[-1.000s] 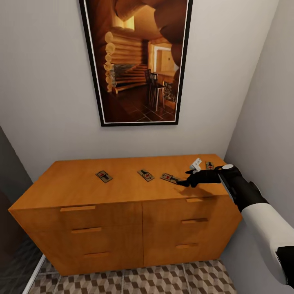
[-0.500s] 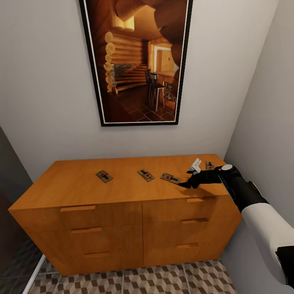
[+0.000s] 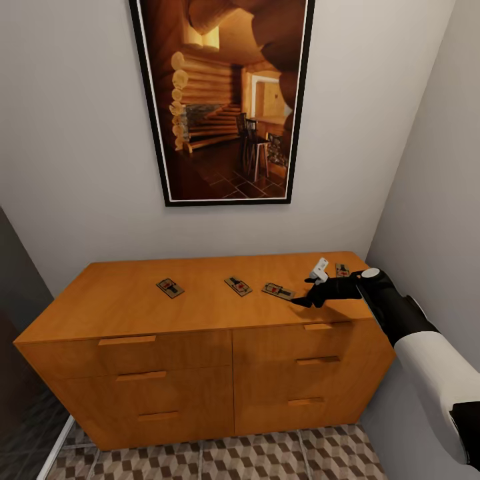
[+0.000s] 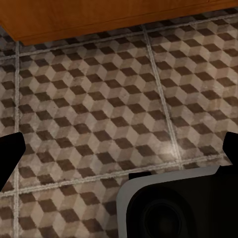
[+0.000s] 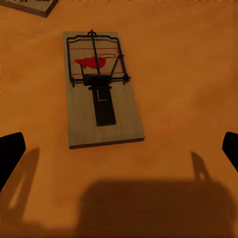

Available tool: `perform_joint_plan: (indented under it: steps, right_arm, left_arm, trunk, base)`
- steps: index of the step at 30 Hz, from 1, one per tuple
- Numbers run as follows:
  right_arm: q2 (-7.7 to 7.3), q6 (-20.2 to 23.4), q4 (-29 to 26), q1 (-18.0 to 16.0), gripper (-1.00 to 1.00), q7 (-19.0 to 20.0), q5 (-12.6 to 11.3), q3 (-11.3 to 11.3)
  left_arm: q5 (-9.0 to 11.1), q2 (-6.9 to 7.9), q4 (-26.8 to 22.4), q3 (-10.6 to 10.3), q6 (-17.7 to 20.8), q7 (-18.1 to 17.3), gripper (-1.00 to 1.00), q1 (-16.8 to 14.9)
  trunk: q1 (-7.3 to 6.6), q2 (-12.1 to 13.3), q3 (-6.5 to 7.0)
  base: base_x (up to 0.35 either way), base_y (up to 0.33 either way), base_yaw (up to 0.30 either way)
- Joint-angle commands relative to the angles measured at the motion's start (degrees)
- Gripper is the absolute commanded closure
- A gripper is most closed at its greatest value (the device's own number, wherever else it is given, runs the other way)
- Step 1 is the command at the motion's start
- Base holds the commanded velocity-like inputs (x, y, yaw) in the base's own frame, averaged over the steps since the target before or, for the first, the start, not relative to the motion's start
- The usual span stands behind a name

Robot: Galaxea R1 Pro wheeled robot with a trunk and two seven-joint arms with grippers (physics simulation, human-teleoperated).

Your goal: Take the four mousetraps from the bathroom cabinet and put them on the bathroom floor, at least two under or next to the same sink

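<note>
Right wrist view: open, empty jaws above a mousetrap (image 5: 101, 89) on the cabinet (image 5: 188, 74).

Pale grey walls (image 3: 80, 133), large framed log-cabin picture (image 3: 223, 100), dark doorway edge (image 3: 17, 300)

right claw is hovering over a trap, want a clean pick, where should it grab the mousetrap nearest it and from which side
Grip the bare wooden end of the mousetrap, below the dark plate and away from the red mark and wire. It lies flat on the cabinet, so come straight down and pinch across the two long edges. The right claw is open just short of that end, its fingers spread wider than the board.
</note>
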Motion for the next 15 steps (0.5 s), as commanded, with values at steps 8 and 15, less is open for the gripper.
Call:
perform_joint_plan:
  steps: [8,15]
  right_arm:
    - [-0.01,0.43,-1.25,-0.03,-1.00,0.24,0.17,0.09]
    - [0.04,0.43,-1.62,-0.03,-1.00,0.39,0.17,0.11]
  left_arm:
    - [0.15,0.00,0.06,-0.36,-0.20,0.04,-1.00,-0.03]
    - [0.15,0.00,0.06,-0.36,-0.20,0.04,-1.00,-0.03]
  trunk:
    - [0.00,-0.03,-0.04]
    - [0.00,-0.03,-0.04]
  base:
    - [0.000,0.000,0.000]
    - [0.000,0.000,0.000]
